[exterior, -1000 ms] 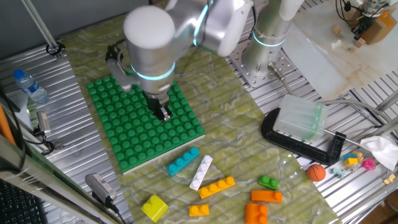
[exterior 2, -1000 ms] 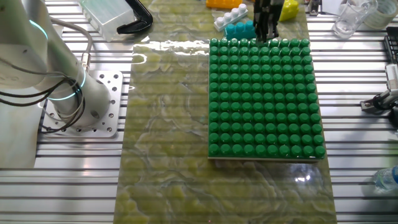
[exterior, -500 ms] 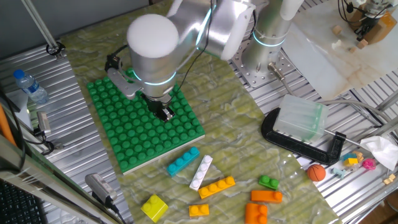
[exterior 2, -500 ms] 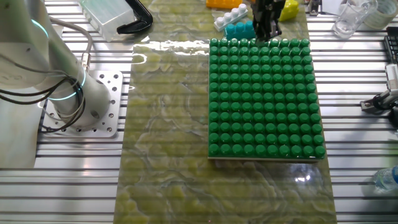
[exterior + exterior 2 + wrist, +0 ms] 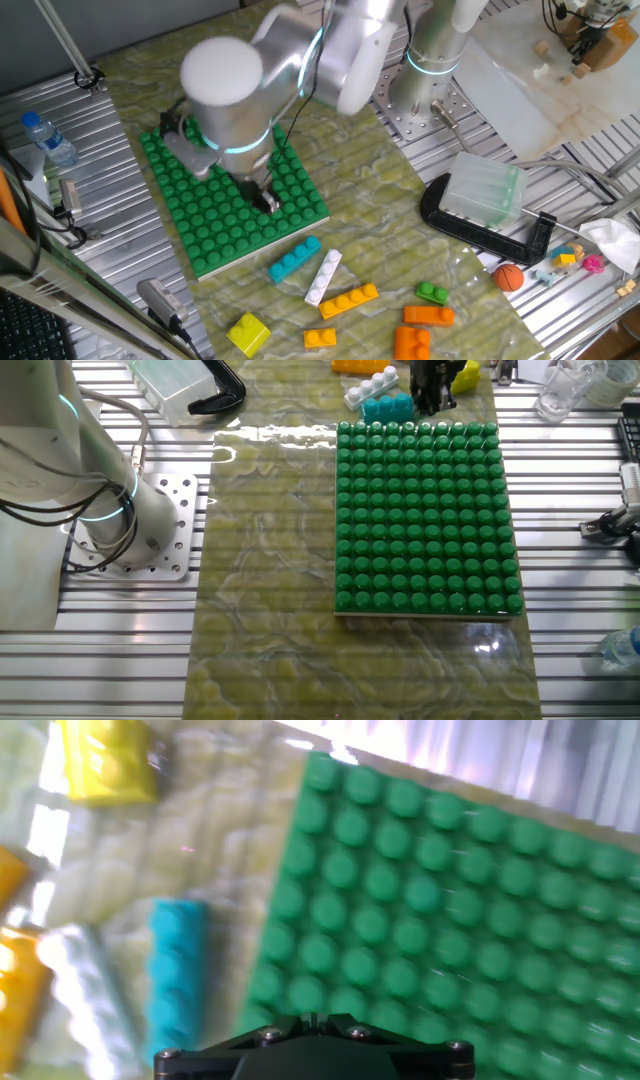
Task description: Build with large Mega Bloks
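Observation:
The green studded baseplate (image 5: 235,205) lies on the mat; it also shows in the other fixed view (image 5: 428,518) and the hand view (image 5: 450,920). My gripper (image 5: 265,198) hangs low over the plate's edge nearest the loose bricks, fingers together and empty; it also shows in the other fixed view (image 5: 432,388) and the hand view (image 5: 310,1020). Just past that edge lie a teal brick (image 5: 295,258) (image 5: 178,978), a white brick (image 5: 323,276) (image 5: 85,990), a long yellow-orange brick (image 5: 349,298) and a yellow square brick (image 5: 248,333) (image 5: 105,760). Orange bricks (image 5: 428,316) and a green one (image 5: 432,293) lie further right.
A clear plastic box (image 5: 483,190) sits in a black clamp (image 5: 490,238) to the right. A small orange ball (image 5: 509,277) and small toys lie beyond it. A water bottle (image 5: 48,138) stands at the left. The arm's base (image 5: 430,100) is to the right of the mat.
My gripper has moved across the baseplate toward its edge by the loose bricks, and the arm has swung with it. The bricks have not moved.

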`<control>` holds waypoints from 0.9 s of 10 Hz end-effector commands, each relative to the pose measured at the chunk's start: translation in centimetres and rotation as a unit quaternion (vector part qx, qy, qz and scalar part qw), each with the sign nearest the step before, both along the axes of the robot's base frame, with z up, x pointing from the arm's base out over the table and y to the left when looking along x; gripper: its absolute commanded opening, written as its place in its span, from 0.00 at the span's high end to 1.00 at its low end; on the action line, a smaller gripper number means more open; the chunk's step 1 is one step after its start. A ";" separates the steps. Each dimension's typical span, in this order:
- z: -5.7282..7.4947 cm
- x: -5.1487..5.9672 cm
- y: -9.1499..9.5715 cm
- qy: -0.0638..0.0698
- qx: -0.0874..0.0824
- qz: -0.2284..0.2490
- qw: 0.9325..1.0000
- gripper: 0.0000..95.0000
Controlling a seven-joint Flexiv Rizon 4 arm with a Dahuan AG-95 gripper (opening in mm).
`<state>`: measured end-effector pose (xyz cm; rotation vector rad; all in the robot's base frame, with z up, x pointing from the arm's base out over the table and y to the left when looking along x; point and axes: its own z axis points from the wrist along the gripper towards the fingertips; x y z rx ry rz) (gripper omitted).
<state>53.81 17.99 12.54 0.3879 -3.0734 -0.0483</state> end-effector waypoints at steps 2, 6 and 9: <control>-1.4 -0.5 4.5 -0.006 -0.004 -0.015 1.000 1.00; -1.6 -1.0 5.7 0.007 -0.006 0.024 1.000 1.00; -1.6 -1.0 5.7 -0.002 0.007 -0.021 1.000 1.00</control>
